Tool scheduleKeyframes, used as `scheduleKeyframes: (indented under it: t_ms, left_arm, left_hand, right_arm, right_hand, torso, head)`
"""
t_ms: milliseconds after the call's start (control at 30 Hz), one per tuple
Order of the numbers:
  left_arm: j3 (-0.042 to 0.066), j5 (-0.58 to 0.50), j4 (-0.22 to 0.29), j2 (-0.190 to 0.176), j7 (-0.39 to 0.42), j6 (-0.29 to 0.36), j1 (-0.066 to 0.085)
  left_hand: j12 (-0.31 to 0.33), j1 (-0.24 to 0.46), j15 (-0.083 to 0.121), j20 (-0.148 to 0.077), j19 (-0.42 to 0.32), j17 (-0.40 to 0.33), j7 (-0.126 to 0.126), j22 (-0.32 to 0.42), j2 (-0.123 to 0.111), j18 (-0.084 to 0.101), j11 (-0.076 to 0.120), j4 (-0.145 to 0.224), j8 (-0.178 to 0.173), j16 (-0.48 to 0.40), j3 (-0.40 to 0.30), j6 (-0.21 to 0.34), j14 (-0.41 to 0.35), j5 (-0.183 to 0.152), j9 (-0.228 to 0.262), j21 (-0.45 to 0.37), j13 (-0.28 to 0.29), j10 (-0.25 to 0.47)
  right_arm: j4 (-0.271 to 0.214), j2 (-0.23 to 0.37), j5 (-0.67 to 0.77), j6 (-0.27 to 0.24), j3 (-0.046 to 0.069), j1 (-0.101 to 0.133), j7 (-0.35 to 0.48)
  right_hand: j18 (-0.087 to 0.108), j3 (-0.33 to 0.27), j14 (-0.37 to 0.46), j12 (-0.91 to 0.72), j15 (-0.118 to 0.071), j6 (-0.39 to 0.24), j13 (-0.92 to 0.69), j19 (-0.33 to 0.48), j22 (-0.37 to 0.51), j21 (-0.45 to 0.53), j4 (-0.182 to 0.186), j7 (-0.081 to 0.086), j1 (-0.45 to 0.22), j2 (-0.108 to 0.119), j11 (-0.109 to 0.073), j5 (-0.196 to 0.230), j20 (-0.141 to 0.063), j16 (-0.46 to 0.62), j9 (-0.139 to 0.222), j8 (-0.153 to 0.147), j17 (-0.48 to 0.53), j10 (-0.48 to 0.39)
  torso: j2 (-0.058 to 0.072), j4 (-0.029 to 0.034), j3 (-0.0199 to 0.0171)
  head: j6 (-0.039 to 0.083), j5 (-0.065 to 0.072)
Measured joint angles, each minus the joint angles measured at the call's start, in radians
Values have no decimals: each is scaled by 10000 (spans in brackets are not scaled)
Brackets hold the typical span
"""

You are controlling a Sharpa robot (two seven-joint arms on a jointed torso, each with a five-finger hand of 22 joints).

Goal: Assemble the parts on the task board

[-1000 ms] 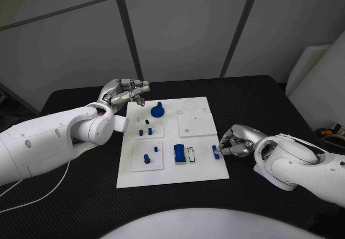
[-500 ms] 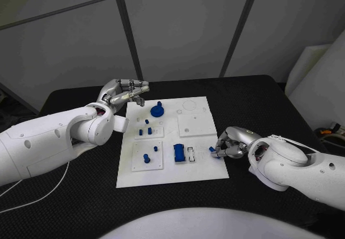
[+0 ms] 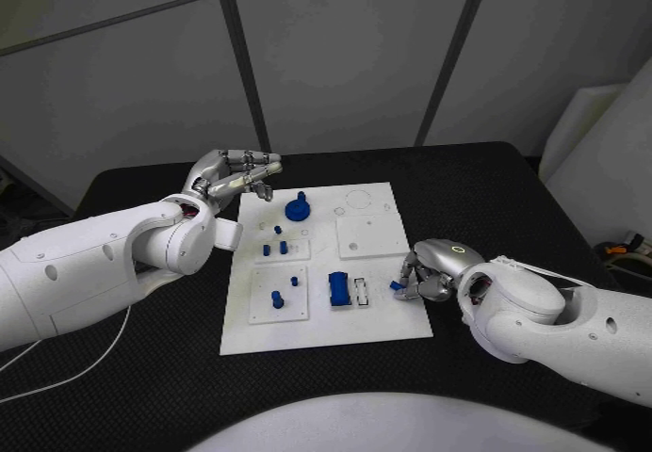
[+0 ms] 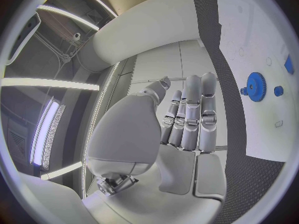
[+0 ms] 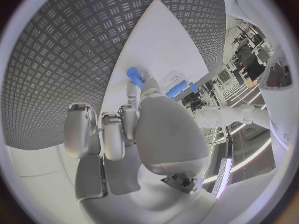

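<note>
Right hand (image 3: 432, 279) pinches a small blue part (image 3: 402, 285) at the task board (image 3: 326, 330)'s right edge, right of centre. White slotted block (image 3: 360, 291) lies just left. Left hand (image 3: 234, 173), fingers extended together, empty, hovers upper left.

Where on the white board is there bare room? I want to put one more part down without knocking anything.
The task board is bare along its near edge, below the blue block, and at its far right corner around the faint circles. The left half is crowded with small blue parts, and the right hand, pinching a blue piece, crowds the right edge.
</note>
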State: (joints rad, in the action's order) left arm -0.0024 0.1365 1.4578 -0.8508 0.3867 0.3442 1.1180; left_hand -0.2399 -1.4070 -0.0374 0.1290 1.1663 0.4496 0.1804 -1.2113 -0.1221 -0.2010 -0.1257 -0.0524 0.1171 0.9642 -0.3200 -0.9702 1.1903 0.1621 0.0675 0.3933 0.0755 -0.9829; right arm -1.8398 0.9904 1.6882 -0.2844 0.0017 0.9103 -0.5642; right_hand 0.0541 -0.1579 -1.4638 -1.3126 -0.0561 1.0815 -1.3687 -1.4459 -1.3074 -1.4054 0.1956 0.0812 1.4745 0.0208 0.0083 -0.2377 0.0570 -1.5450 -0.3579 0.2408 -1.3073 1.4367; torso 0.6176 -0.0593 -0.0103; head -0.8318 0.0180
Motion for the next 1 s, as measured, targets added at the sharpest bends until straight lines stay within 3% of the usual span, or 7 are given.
scheduleKeyframes:
  t_ms: [167,500,700,1000]
  left_arm:
    - [0,0,5,-11,0,-1,-1]
    - [0,0,8,-18,0,-4,-7]
    - [0,0,6,-18,0,-5,-9]
    - [1,0,19,-18,-1,-5,-11]
  left_hand:
    - [0,0,0,0,0,0,0,0,0,0,0,0,0,0,0,0,0,0,0,0,0,0]
    - [0,0,0,0,0,1,0,0,0,0,0,0,0,0,0,0,0,0,0,0,0,0]
    - [0,0,0,0,0,1,0,0,0,0,0,0,0,0,0,0,0,0,0,0,0,0]
    - [0,0,0,0,0,1,0,-1,0,0,0,0,0,0,0,0,0,0,0,0,0,0]
  right_arm:
    - [-105,-41,546,228,2,-13,-189]
    - [-435,103,731,227,-34,-67,-543]
    - [-594,251,-111,-329,-70,-106,-697]
    - [-698,89,-2088,-1576,-118,-161,-581]
  right_hand:
    - [0,201,-32,42,-32,30,-140,-3,0,0,-147,-33,49,49,-31,-49,-4,0,-4,-9,0,31]
    - [1,728,-29,42,-102,121,-159,-72,0,0,-2,-162,-18,-19,-69,-1313,-73,0,-111,-97,-8,-3]
    - [0,995,-30,41,-102,89,-160,-34,0,0,65,-184,34,-70,-124,-1803,-110,0,-128,-80,-7,-20]
    - [-1,1075,-29,38,-101,98,-160,-70,1,0,145,-188,34,-70,-124,-1837,-145,0,-213,-56,-5,-20]
  torso:
    - [-1,-6,-1]
    - [-6,-7,-3]
    - [-11,-3,4]
    - [1,12,10]
  head:
    - [1,-17]
    - [10,-24]
    - [25,-54]
    - [47,-108]
